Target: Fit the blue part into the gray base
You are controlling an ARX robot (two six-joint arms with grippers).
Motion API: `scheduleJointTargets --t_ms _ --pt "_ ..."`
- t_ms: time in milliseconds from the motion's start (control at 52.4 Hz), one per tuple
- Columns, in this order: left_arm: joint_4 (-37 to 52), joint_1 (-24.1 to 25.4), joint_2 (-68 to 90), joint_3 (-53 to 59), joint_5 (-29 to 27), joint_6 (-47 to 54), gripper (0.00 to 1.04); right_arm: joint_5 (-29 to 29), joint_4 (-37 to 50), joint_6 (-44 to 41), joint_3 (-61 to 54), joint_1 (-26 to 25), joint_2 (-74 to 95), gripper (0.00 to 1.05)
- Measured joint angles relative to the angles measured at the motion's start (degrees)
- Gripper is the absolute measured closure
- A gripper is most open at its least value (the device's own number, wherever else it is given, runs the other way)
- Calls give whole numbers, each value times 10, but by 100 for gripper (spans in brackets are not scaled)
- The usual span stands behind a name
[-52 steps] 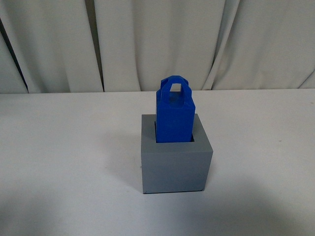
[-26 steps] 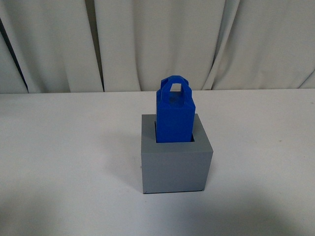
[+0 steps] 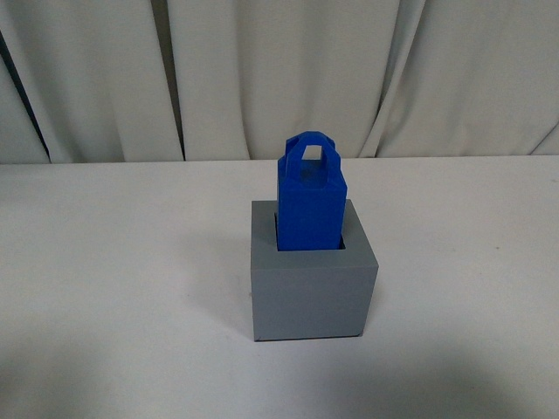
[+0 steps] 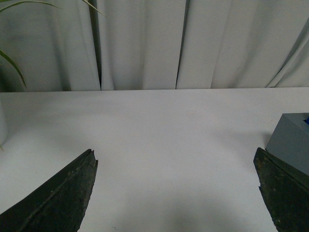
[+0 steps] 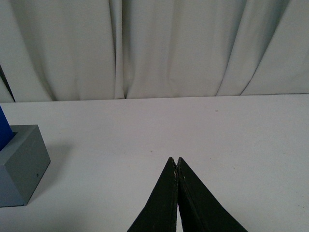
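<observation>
The blue part (image 3: pixel 309 196) stands upright in the square recess of the gray base (image 3: pixel 313 288) at the middle of the white table, its loop handle on top. Neither arm shows in the front view. My left gripper (image 4: pixel 176 157) is open and empty over bare table; a corner of the gray base (image 4: pixel 292 140) lies beside one finger. My right gripper (image 5: pixel 175 159) is shut and empty, apart from the gray base (image 5: pixel 19 162), where a sliver of the blue part (image 5: pixel 4 128) shows at the frame edge.
The white table (image 3: pixel 113 262) runs back to pale curtains (image 3: pixel 262 70). Green plant leaves (image 4: pixel 12 63) show at the edge of the left wrist view.
</observation>
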State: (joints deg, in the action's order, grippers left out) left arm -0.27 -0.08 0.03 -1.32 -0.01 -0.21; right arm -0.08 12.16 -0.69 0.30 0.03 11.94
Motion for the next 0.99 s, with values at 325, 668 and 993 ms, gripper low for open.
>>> scheduleJointTargets --t_ms 325,668,993 --pt "0 0 0 0 0 0 6 -1 -118 0 0 0 -116 102" --pt "0 0 0 0 0 0 6 -1 -121 0 0 0 -117 52" --pt "0 0 0 0 0 0 6 -1 -121 0 0 0 -117 5"
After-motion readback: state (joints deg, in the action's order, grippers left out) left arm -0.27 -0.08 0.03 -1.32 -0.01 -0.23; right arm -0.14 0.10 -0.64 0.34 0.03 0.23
